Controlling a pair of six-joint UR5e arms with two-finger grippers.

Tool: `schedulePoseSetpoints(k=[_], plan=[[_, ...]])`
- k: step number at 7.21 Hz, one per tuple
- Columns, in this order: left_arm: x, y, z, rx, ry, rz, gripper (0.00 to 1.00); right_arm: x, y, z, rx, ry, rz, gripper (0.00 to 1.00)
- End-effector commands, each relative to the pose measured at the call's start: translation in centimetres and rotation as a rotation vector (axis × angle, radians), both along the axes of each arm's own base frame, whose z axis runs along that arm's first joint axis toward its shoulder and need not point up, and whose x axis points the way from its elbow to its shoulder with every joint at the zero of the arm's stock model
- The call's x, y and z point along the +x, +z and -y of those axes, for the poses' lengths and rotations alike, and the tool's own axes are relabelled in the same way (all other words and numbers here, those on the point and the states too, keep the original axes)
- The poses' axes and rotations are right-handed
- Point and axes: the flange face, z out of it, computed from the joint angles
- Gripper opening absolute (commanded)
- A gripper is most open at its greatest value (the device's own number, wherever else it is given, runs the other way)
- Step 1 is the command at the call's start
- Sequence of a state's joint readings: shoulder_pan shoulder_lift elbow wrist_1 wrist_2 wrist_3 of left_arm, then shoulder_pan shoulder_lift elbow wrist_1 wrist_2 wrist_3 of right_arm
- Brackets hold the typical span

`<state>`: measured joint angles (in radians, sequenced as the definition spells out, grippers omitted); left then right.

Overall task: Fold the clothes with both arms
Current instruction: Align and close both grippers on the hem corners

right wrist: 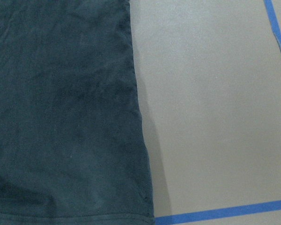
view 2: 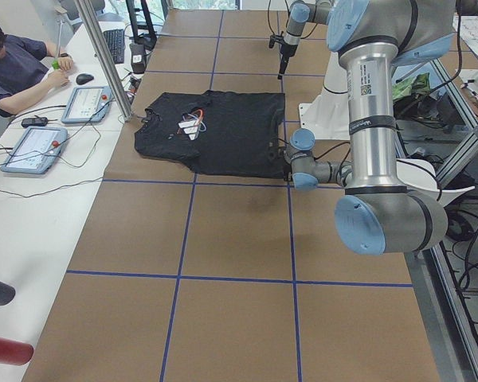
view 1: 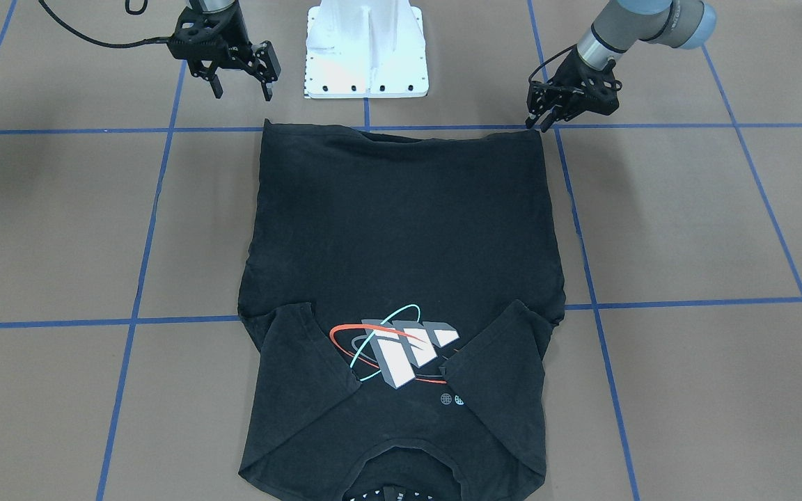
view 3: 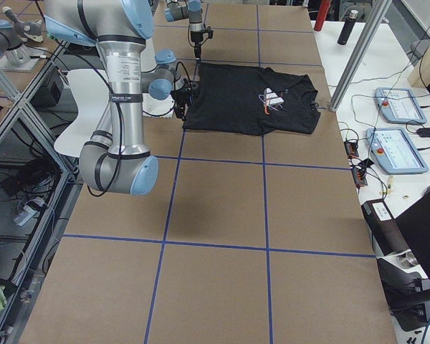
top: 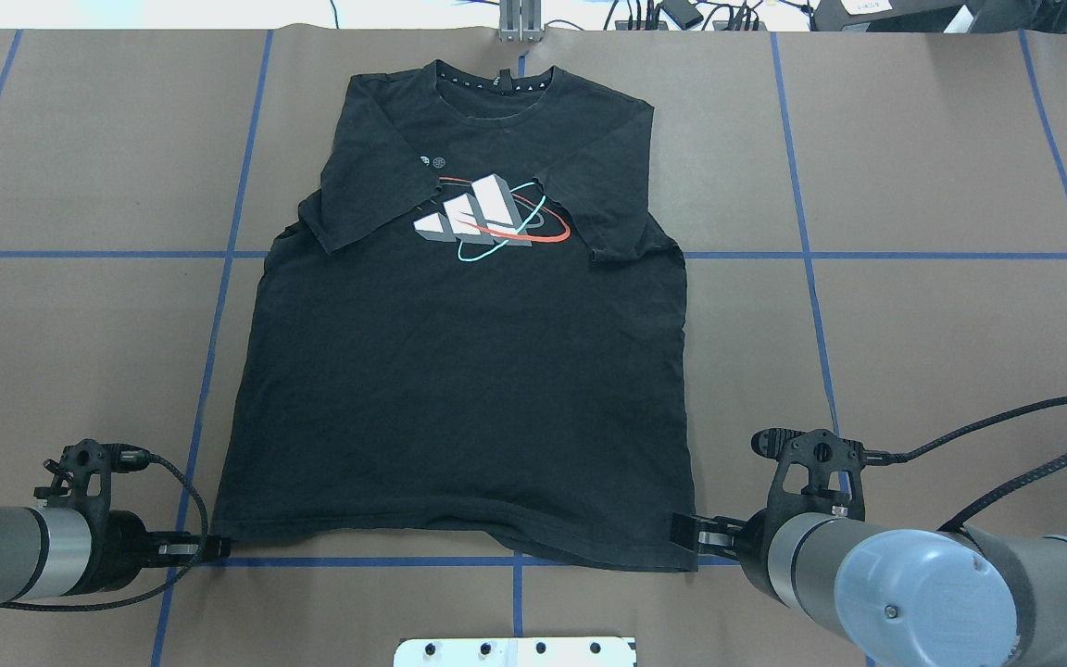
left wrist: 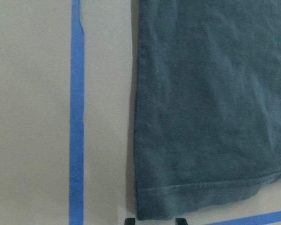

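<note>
The black t-shirt (view 1: 401, 229) (top: 469, 371) lies flat, chest graphic (top: 492, 218) up, collar away from the robot and both sleeves folded in over the chest. My left gripper (view 1: 539, 125) (top: 195, 548) is low at its hem corner. In the left wrist view two fingertips (left wrist: 129, 220) stand apart on either side of that corner (left wrist: 154, 206), so it is open. My right gripper (view 1: 242, 90) (top: 693, 534) hangs open just above the other hem corner (right wrist: 140, 211), holding nothing.
The white pedestal base (view 1: 366, 49) stands between the arms, close behind the hem. Blue tape lines (top: 219, 278) grid the brown table. A person (view 2: 16, 64) sits at a side desk with control pendants (view 2: 88, 102) beyond the collar end.
</note>
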<state>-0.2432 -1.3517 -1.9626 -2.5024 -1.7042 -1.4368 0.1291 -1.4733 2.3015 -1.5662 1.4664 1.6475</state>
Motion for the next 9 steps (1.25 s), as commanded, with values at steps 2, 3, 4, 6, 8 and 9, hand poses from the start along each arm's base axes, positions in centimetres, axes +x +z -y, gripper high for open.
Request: schedulePoseSetpoints(k=[2,3,4,6,8,9], plan=[[0.5,0.1,0.0,0.001,0.005,0.001,0.4,-0.1,0.1,-0.1,0.001,-0.001,-0.003,1.0],[0.5,0.1,0.0,0.001,0.005,0.001,0.31,-0.1,0.1,-0.1,0.001,-0.002,-0.003,1.0],[0.5,0.1,0.1,0.002,0.002,0.001,0.1,-0.1,0.1,-0.1,0.001,-0.004,-0.003,1.0],[0.2,-0.1,0.1,0.003,-0.001,-0.003,0.0,-0.2,0.3,-0.2,-0.001,-0.005,-0.007,1.0],[0.0,-0.5,0.2,0.005,-0.004,-0.01,0.0,-1.3,1.4,-0.5,-0.004,-0.006,-0.032,1.0],[0.0,-0.5,0.2,0.004,-0.005,-0.01,0.0,-2.6,2.2,-1.2,-0.003,0.009,-0.048,1.0]])
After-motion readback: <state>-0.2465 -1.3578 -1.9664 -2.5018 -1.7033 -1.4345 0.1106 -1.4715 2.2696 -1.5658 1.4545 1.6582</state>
